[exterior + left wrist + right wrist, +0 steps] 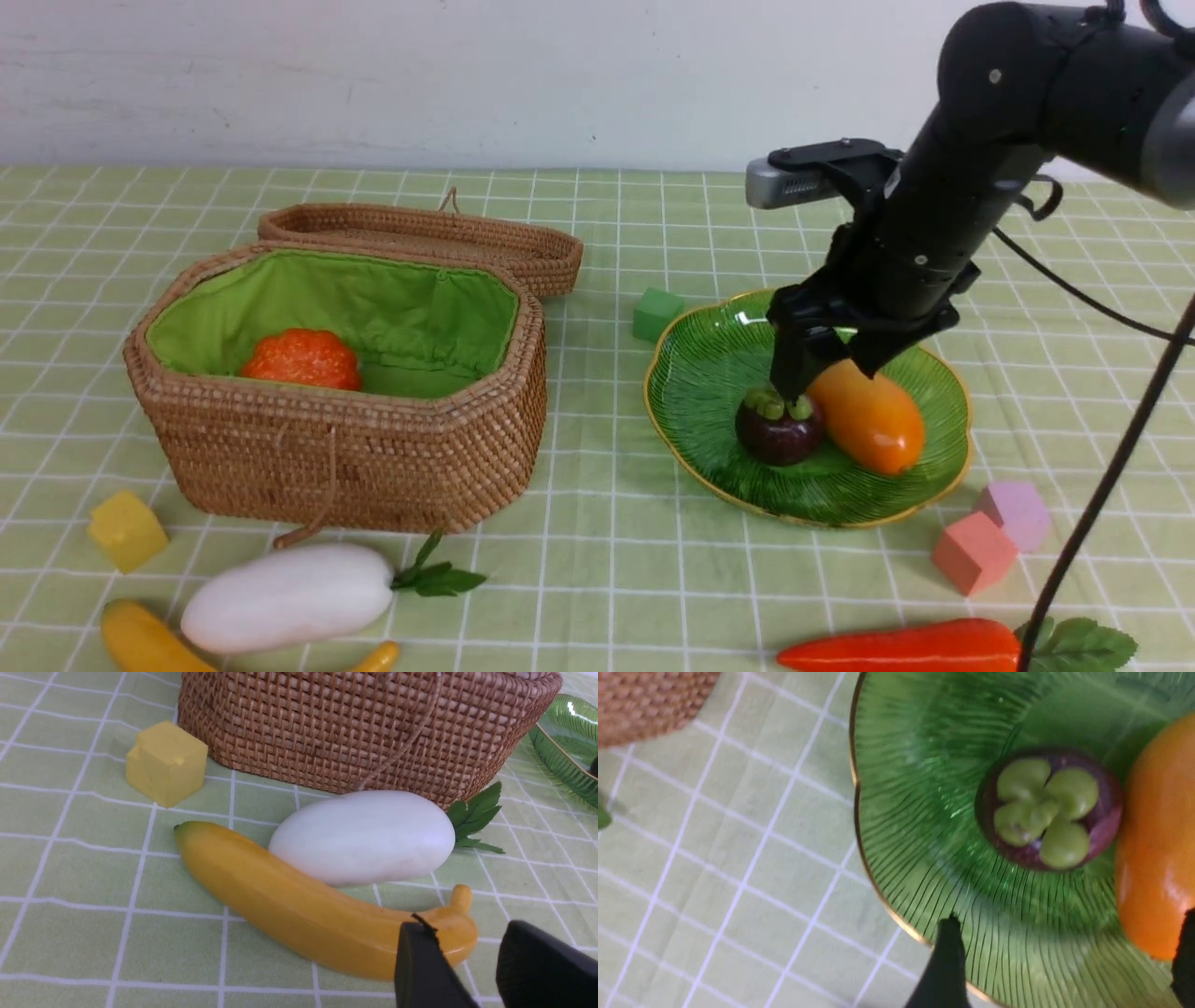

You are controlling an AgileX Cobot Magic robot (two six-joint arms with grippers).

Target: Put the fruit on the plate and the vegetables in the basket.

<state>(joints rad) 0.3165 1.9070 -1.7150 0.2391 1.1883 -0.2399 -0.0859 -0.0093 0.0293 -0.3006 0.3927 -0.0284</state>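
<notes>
The right gripper (829,381) hangs spread wide over the mangosteen (780,431) on the plate (700,373), right of centre; a bump could roll it or the mango (873,425) off; the left gripper (486,970), spread and empty, might nudge the banana (299,910) away.

You see a purple mangosteen (778,431), an orange mango (868,418), a ribbed green plate (700,373), and pale green checked cloth (597,579).

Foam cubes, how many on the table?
4: yellow cube front-left of the basket; green cube back-left of the plate; pink cube and lilac cube together, front-right of the plate. Others may hide behind the basket.
</notes>
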